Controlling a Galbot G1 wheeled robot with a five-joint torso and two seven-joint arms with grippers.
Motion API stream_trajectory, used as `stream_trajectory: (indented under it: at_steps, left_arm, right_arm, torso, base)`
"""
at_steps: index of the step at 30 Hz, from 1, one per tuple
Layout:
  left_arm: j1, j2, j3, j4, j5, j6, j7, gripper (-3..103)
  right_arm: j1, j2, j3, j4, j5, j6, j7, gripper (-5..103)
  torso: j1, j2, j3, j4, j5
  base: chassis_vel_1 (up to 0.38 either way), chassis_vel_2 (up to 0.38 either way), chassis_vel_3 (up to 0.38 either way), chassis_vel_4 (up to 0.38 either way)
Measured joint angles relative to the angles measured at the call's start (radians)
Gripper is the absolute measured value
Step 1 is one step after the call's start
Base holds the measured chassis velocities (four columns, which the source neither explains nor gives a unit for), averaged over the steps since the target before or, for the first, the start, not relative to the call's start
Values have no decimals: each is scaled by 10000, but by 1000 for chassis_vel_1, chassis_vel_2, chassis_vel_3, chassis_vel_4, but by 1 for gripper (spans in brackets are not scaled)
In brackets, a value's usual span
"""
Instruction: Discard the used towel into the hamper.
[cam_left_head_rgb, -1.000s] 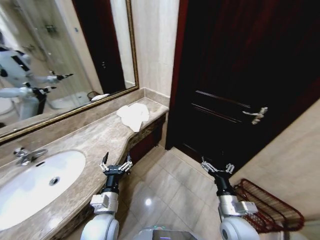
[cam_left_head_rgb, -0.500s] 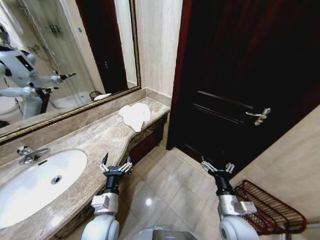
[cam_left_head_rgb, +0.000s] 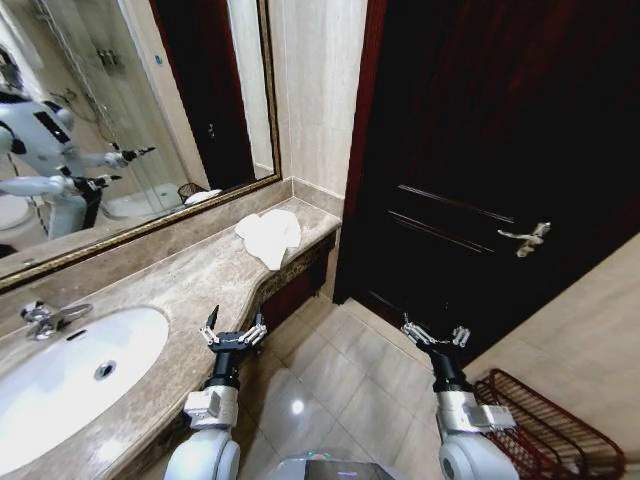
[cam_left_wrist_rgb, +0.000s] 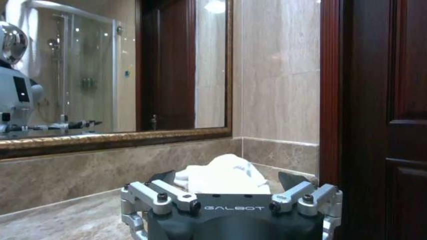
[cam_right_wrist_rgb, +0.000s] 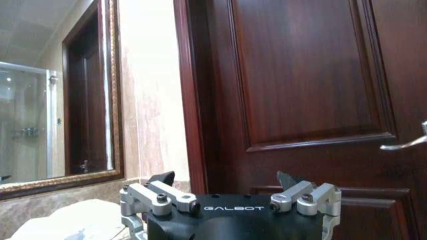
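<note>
The used towel (cam_left_head_rgb: 268, 237) is a white crumpled heap at the far end of the marble counter (cam_left_head_rgb: 190, 280), close to the wall corner. In the left wrist view the towel (cam_left_wrist_rgb: 223, 175) lies straight ahead of the gripper. The hamper (cam_left_head_rgb: 550, 440), a reddish-brown wire basket, stands on the floor at the lower right by the wall. My left gripper (cam_left_head_rgb: 232, 328) is held up beside the counter's front edge, open and holding nothing. My right gripper (cam_left_head_rgb: 436, 333) hovers over the floor before the door, open too, just left of the hamper.
A white sink (cam_left_head_rgb: 60, 370) with a chrome faucet (cam_left_head_rgb: 45, 318) is set in the counter at the left under a large mirror (cam_left_head_rgb: 120, 120). A dark wooden door (cam_left_head_rgb: 500, 150) with a lever handle (cam_left_head_rgb: 528, 238) closes the right. Glossy tiled floor (cam_left_head_rgb: 340, 390) lies between the counter and the door.
The whole head picture has shifted a little, so the camera has moved. Both arms keep the same raised pose, and the towel lies where it was.
</note>
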Motion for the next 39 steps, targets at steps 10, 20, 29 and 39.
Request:
stream_trajectory:
  at_steps: [10, 20, 29, 39]
  left_arm:
    - [5, 1, -146, -86, -183, -111, -49, 100]
    - [13, 0, -115, -43, -202, -137, -52, 100]
    - [-22, 0, -102, 18, -199, -121, -45, 100]
    - [-59, 0, -162, 180, -314, -78, -48, 100]
  right_arm:
    - [-51, 77, -10, -41, -1, 131, -27, 100]
    - [-87, 106, -8, -120, 5, 205, -58, 100]
    - [-76, 69, 37, -220, 70, 247, -54, 100]
    - [-40, 96, -2, -299, 69, 240, -58, 100]
  torso:
    - [-3, 1, -1, 0, 1]
    - [-2, 1, -1, 1, -1]
    - [-3, 1, -1, 1, 1]
    - [-1, 0, 0, 1, 0]
  base:
    - [-69, 73, 67, -67]
    - [-105, 98, 102, -98]
    - [-104, 104, 105, -106]
    - [-121, 125, 130, -115]
